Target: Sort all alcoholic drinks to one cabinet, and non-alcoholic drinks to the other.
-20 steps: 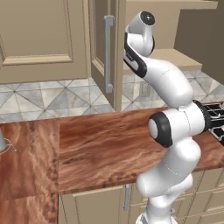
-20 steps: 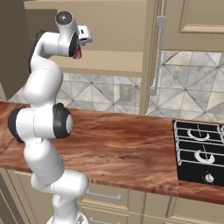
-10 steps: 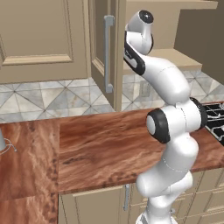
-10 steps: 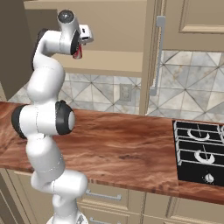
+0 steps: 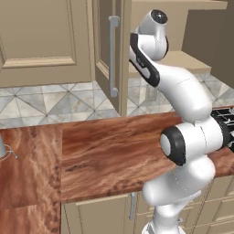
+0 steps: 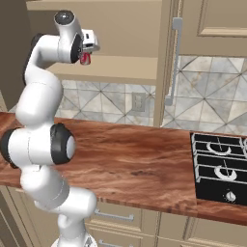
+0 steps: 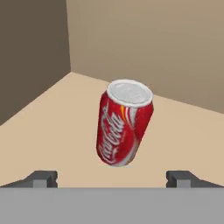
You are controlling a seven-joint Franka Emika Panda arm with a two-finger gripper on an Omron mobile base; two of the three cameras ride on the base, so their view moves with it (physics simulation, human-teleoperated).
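A small red soda can [image 7: 124, 127] with a silver top leans to one side just over the tan shelf [image 7: 52, 127] of the open wall cabinet. My gripper [image 7: 112, 177] is open, its fingertips [image 7: 43, 177] spread far wider than the can and not touching it. From the right base view the can [image 6: 85, 59] hangs right under my gripper [image 6: 86, 51], slightly above the shelf [image 6: 125, 73]. I cannot tell whether its base touches the shelf. The cabinet's door [image 5: 106, 45] stands open, and the other cabinet [image 5: 41, 41] is closed.
The open door's grey bar handle [image 6: 173, 62] sticks out to the right of my arm. A black stove [image 6: 219, 173] sits at the right end of the wooden counter [image 6: 135, 159]. A wall outlet [image 6: 138, 101] is set in the tiled backsplash.
My hand stays inside the open cabinet over the shelf. The red can sits a touch lower under the hand than a second ago.
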